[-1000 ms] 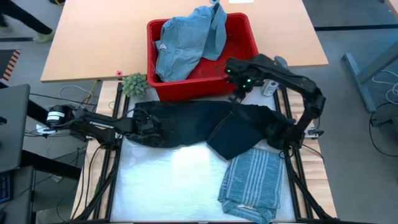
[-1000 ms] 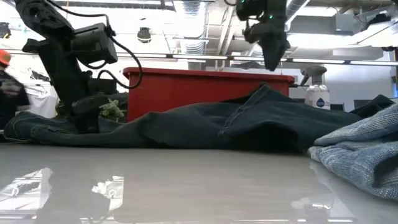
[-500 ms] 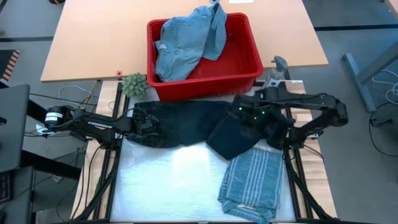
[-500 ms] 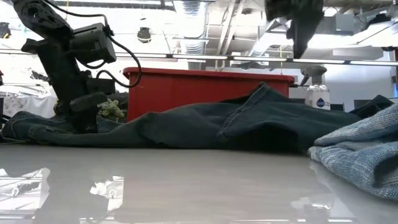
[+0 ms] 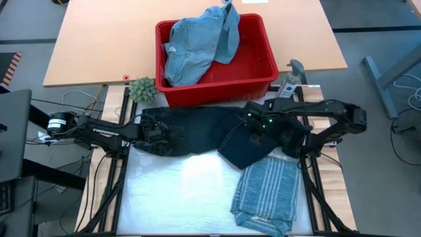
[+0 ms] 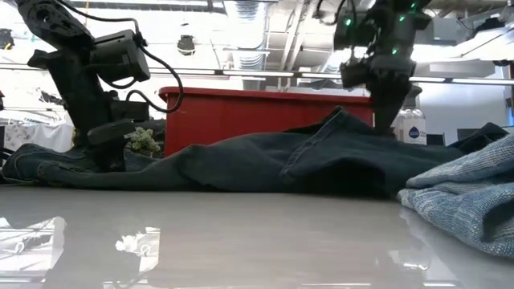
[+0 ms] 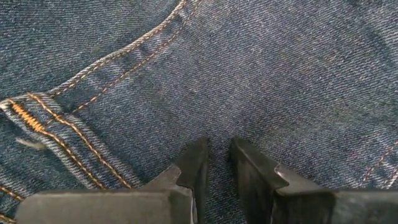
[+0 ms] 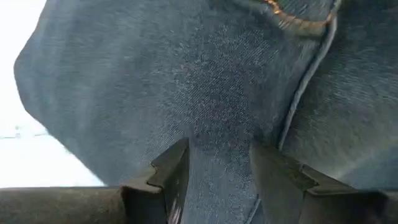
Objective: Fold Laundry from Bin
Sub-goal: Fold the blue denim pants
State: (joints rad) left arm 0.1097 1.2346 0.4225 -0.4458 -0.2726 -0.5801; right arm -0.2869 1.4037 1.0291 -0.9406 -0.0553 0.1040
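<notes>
Left hand (image 5: 160,133): down on the dark navy trousers (image 5: 197,128), at their waistband end. Fingers (image 7: 193,165) stand at a narrow gap, tips against the denim beside orange-stitched seams. Cannot tell whether a fold is nipped between them.

Right hand (image 5: 253,137): hangs low over the other end of the trousers, tips pointing down at the raised ridge of cloth (image 6: 345,120). Fingers (image 8: 171,171) held fairly wide, with denim showing between and beyond them; grips nothing that can be seen.

Trousers: spread flat across the white tabletop (image 5: 177,191) from under the left hand to under the right hand, one part doubled over below the right hand.

Bin (image 5: 217,91): red, just beyond both hands, its near wall close to the trousers' far edge. Holds a light blue denim piece (image 5: 194,46), heaped up and draped over the far rim.

Striped blue-grey shirt (image 5: 266,194): folded, on the near side of the right hand, its top edge touching the doubled trouser part.

Small green plant (image 5: 141,87): beyond the left hand, beside the bin's corner. Spray bottle (image 5: 289,85): beyond the right hand, at the bin's other side.
</notes>
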